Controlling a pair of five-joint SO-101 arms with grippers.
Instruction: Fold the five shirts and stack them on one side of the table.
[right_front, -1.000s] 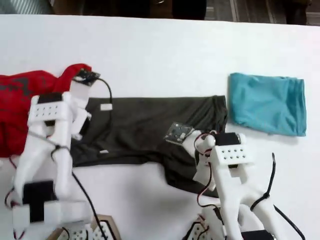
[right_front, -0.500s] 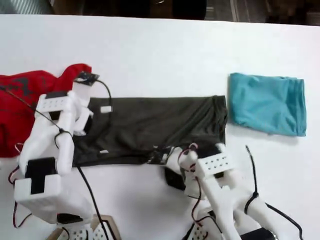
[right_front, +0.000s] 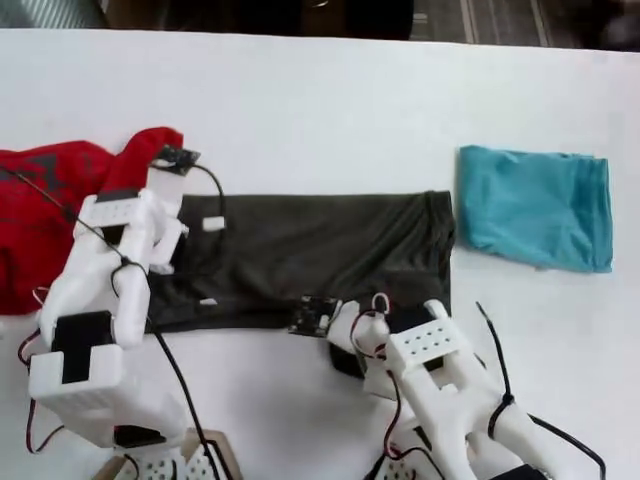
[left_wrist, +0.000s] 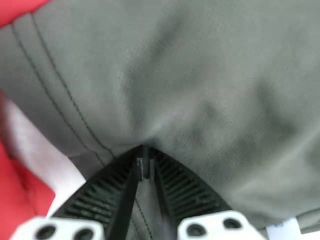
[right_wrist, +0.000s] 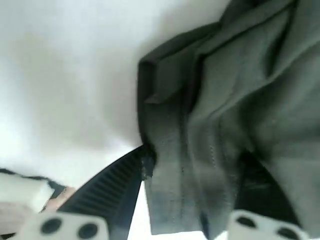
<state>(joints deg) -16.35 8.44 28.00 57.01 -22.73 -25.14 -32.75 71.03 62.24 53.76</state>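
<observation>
Just beside the folded teal shirt (right_front: 535, 207), the dark shirt (right_front: 320, 250) is lying spread out. Left gripper (left_wrist: 143, 165) is pinching its far end shut, and right gripper (right_wrist: 195, 175) is gaping open around the nearer loose flap. I'd be biting deeper there before lifting both evenly.

I read the grey shirt (left_wrist: 200, 75) as fine-knit matt cloth with stitched hems; red shirt (right_front: 40, 220) and teal shirt (right_front: 535, 205), matt cloth likewise. The table (right_front: 320, 100) is smooth white. On the left gripper (left_wrist: 143, 162), fingers (left_wrist: 180, 182) are ribbed matt black plastic
</observation>
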